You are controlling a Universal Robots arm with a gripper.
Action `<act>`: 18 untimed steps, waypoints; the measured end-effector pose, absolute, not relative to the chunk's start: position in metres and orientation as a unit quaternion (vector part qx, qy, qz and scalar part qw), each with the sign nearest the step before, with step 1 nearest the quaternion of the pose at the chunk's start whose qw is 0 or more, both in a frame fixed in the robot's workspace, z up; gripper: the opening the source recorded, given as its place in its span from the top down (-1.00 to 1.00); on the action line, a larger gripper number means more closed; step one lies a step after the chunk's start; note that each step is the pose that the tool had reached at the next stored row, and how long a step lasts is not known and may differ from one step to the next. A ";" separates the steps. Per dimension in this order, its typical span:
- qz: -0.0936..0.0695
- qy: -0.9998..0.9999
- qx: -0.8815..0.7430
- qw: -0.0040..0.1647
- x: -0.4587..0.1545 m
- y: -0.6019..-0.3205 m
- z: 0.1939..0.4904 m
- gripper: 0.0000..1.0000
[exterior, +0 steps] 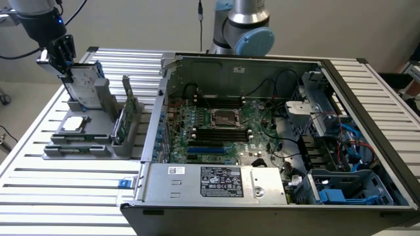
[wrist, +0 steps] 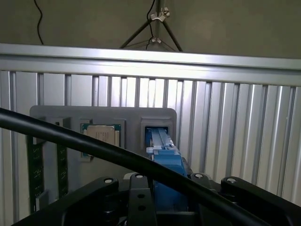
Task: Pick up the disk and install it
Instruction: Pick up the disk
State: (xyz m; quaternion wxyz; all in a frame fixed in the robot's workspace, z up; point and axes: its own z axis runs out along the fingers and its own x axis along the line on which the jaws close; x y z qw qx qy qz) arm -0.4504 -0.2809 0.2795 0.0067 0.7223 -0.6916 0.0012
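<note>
The disk (exterior: 85,82), silver-grey with a white label and a blue carrier frame, stands upright in the back slot of a grey holder (exterior: 85,147) at the exterior view's left. My gripper (exterior: 64,73) hangs right at the disk's upper edge, against the side nearer the exterior view's left. In the wrist view the blue edge of the disk (wrist: 164,157) runs from the holder's slot up into my gripper (wrist: 164,209), with a black cable crossing in front.
The holder (wrist: 103,115) also carries a square silver CPU chip (exterior: 74,124) and a thin green circuit card (exterior: 125,115) standing on edge. An open computer case (exterior: 262,123) lies at the exterior view's right, with a blue drive bay (exterior: 341,191) at its near corner. All rests on a slatted metal table (exterior: 52,196).
</note>
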 end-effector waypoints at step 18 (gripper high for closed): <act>0.003 -0.692 0.722 0.008 -0.450 -0.281 0.278 0.34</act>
